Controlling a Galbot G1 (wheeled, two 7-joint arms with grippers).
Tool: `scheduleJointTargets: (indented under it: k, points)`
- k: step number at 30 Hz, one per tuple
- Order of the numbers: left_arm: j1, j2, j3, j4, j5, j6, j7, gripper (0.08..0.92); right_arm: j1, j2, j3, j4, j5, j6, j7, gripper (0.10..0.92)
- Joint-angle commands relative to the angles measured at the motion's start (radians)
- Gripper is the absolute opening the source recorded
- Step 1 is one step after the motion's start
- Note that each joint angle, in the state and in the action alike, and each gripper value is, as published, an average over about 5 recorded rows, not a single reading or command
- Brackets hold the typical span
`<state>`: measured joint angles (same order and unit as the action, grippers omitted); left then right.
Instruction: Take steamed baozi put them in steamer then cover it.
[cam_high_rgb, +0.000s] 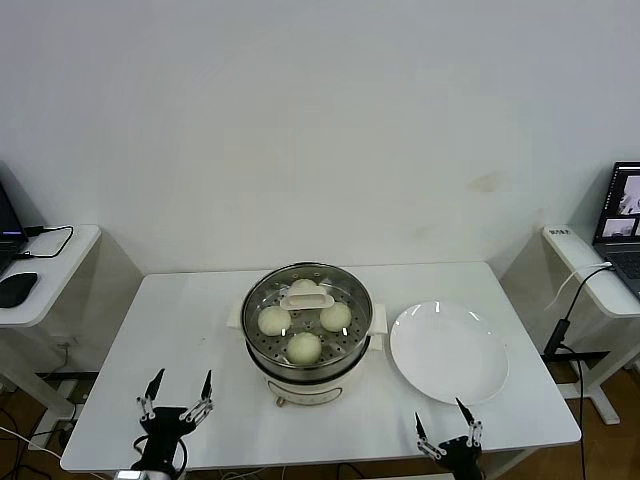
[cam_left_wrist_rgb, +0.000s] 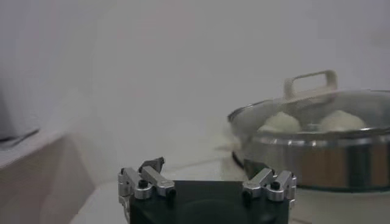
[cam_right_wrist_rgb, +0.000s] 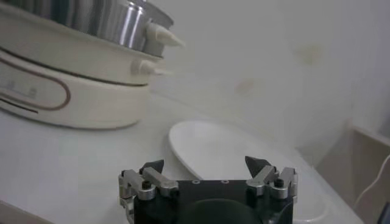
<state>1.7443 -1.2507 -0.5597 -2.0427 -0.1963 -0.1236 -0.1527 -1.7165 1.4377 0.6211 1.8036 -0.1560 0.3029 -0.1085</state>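
Four steamed baozi (cam_high_rgb: 304, 346) sit in the lidded steamer (cam_high_rgb: 306, 385).
Left gripper (cam_high_rgb: 177, 391) and right gripper (cam_high_rgb: 447, 418) hover low over the tabletop (cam_high_rgb: 190, 330); fingers spread wide, empty.

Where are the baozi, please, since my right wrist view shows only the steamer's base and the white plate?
Observer: All four baozi sit inside the steamer, on its perforated tray.
Operator: Thank you. Is the steamer covered?
Observer: Yes, a clear lid with a cream handle is on top of it, and the buns show through it.
Operator: My right pincer hangs open near the plate. Where is the left one?
Observer: The left pincer is open and holds nothing. It is over the near left part of the table, apart from the steamer.
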Motion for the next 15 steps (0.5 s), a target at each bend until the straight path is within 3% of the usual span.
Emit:
scheduleJointTargets:
  k: [1, 15]
  points:
    - [0.062, -0.041, -0.037, 0.065, -0.075, -0.125, 0.020, 0.823, -0.021, -0.025, -0.028, 0.050, 0.102, -0.030, -0.047, 0.823]
    - [0.068, -0.050, -0.017, 0.074, -0.067, -0.123, 0.026, 0.823, -0.039, -0.020, -0.042, 0.081, 0.100, -0.030, -0.047, 0.823]
